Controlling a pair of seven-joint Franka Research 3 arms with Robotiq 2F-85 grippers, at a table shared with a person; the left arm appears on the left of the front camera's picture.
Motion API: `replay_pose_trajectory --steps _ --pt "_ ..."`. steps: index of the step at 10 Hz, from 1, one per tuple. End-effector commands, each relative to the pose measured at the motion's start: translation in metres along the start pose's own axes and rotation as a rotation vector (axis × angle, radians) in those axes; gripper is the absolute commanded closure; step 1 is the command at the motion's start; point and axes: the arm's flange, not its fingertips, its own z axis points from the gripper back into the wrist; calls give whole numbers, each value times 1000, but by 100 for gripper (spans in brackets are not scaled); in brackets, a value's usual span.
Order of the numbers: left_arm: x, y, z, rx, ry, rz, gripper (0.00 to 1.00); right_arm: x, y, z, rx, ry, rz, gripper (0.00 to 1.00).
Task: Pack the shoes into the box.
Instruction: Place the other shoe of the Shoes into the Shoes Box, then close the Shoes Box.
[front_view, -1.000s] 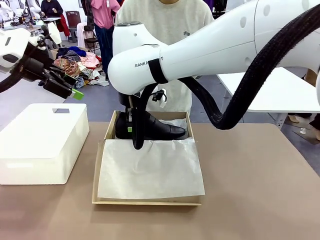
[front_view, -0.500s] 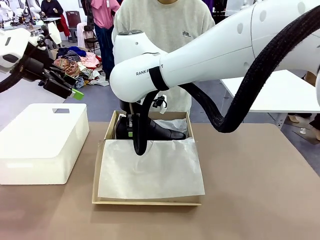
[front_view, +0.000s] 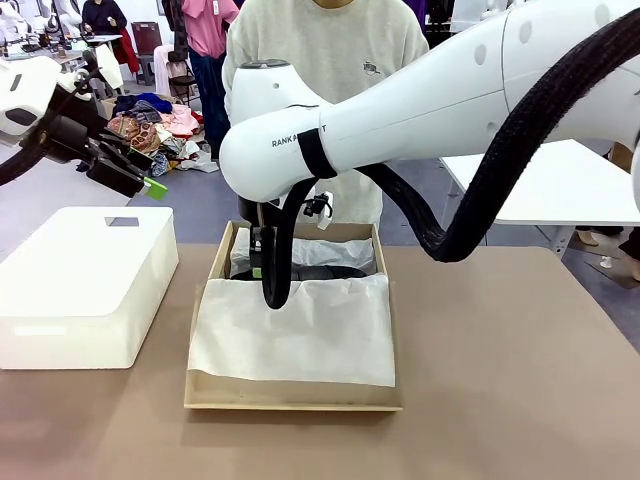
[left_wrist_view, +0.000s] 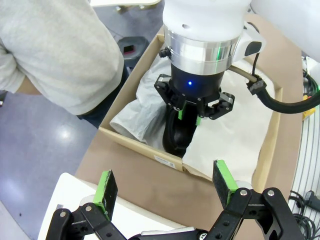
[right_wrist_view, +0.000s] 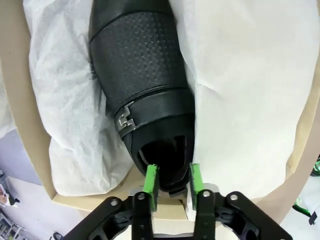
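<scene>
Tan box (front_view: 295, 402) sits on the brown table (front_view: 500, 380), 6 o'clock of the front view's centre. White tissue paper (front_view: 300, 335) is spread over its 6 o'clock half and is crumpled along the walls at the 12 o'clock end. One black shoe (front_view: 325, 272) lies low in that 12 o'clock end, heel to 9 o'clock and toe to 3 o'clock, bedded in the paper. Its side strap and small buckle show in the right wrist view. The right arm crosses the middle, and the right gripper (front_view: 260, 262) points straight down at the heel. Its green pads (right_wrist_view: 151, 182) stand a narrow gap apart, either side of the heel's back rim; cannot tell whether they press on it. Left gripper (front_view: 140, 175) hangs in the air at 10 o'clock, above the white plastic box (front_view: 85, 285), which stands at 9 o'clock of the tan box, near but apart. Its fingers are spread wide and hold nothing. A person (front_view: 330, 40) in a grey sweatshirt stands at 12 o'clock, just past the table edge.
</scene>
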Motion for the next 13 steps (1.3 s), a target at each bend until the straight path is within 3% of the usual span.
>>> replay_pose_trajectory --steps 1,4,12,13 --pt "-1 3 0 -11 -16 -11 0 9 -3 17 32 28 -34 0" --pt "-1 3 0 -11 -16 -11 0 11 -7 37 42 18 -26 0" --pt "-1 3 0 -11 -16 -11 0 2 0 41 45 26 0 0" --pt "-1 3 0 -11 -16 -11 0 13 -5 56 45 23 98 0"
